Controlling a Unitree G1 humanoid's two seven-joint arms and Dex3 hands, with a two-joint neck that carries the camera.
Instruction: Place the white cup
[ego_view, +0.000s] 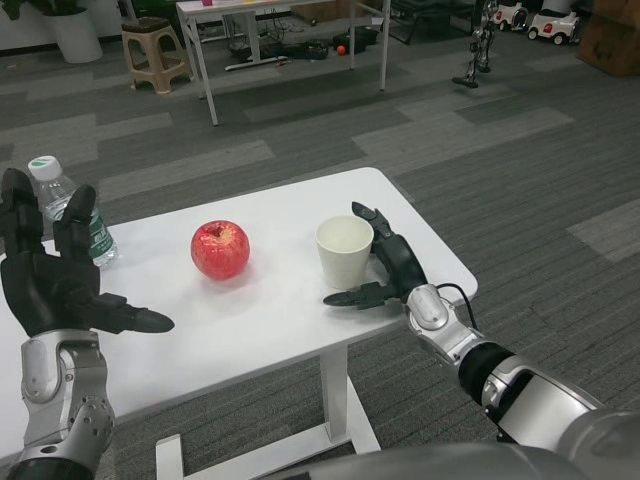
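Note:
The white cup stands upright on the white table, right of centre. My right hand is just to the cup's right with its fingers apart. The thumb stretches along the table in front of the cup's base, and the other fingers reach past its far right side. I see a narrow gap between palm and cup, so the hand holds nothing. My left hand is raised over the table's left end, spread wide and empty.
A red apple sits left of the cup, about a hand's width away. A clear water bottle with a green label stands at the far left, behind my left hand. The table's right edge runs close beside my right hand.

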